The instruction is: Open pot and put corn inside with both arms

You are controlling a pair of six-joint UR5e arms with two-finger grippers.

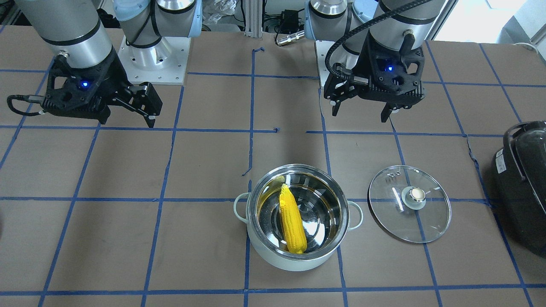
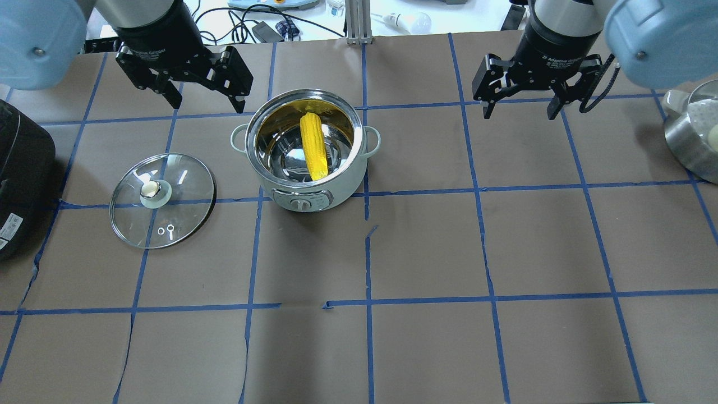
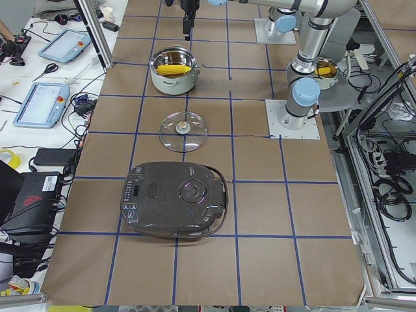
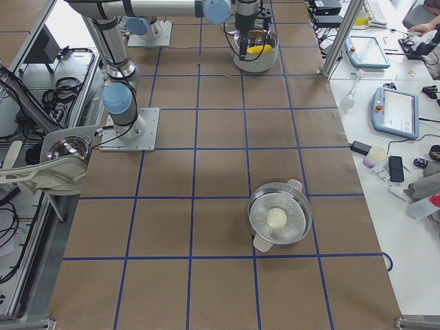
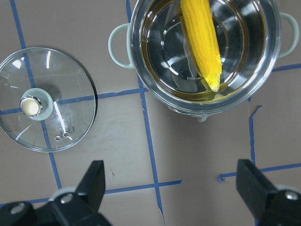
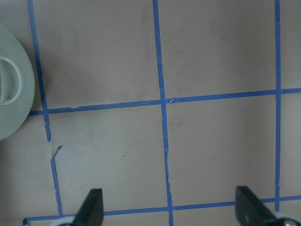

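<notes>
The pale mint-green pot (image 1: 298, 256) (image 2: 314, 191) stands open in the middle of the table. The yellow corn (image 1: 292, 224) (image 2: 313, 145) lies inside it, leaning on the steel wall. The glass lid (image 1: 409, 204) (image 2: 162, 199) lies flat on the table beside the pot, knob up, on my left arm's side. My left gripper (image 2: 208, 105) (image 1: 359, 116) is open and empty, raised between pot and lid; its wrist view shows corn (image 5: 202, 42) and lid (image 5: 47, 99) below. My right gripper (image 2: 520, 112) (image 1: 128, 121) is open and empty, well away from the pot.
A black appliance (image 2: 22, 168) (image 3: 175, 198) sits past the lid at my left end of the table. A steel pan with a white object inside (image 2: 690, 140) (image 4: 278, 220) sits at my right end. The arms' base plates (image 1: 153, 59) are on the robot's side.
</notes>
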